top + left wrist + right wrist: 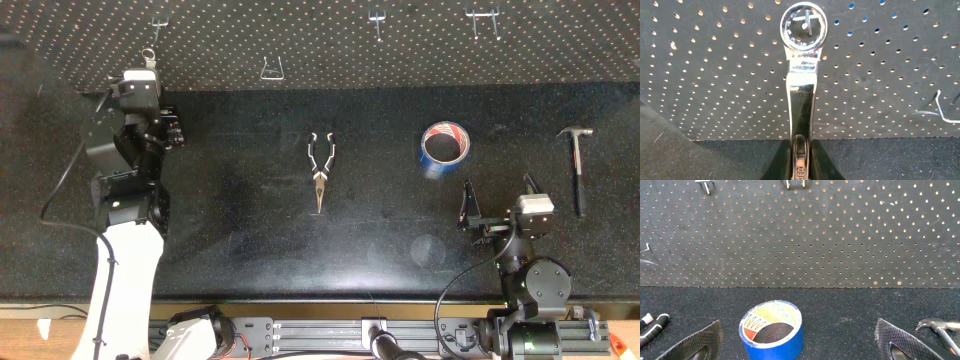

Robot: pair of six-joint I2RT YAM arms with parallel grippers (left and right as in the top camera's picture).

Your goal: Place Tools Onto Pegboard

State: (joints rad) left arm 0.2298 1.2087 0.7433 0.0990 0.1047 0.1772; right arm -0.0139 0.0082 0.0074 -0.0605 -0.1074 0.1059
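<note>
Now left pincer (801, 161) clamps the wrench (801, 95) (ring in front of a hook (806, 22)); right pincer (497, 192) gapes wide.

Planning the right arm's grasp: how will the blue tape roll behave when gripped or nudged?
The blue tape roll lies flat, hole up, so it would probably slide, not roll, if nudged. Its open core suggests it is light. The wound wall looks stiff, likely keeping shape when squeezed.
</note>
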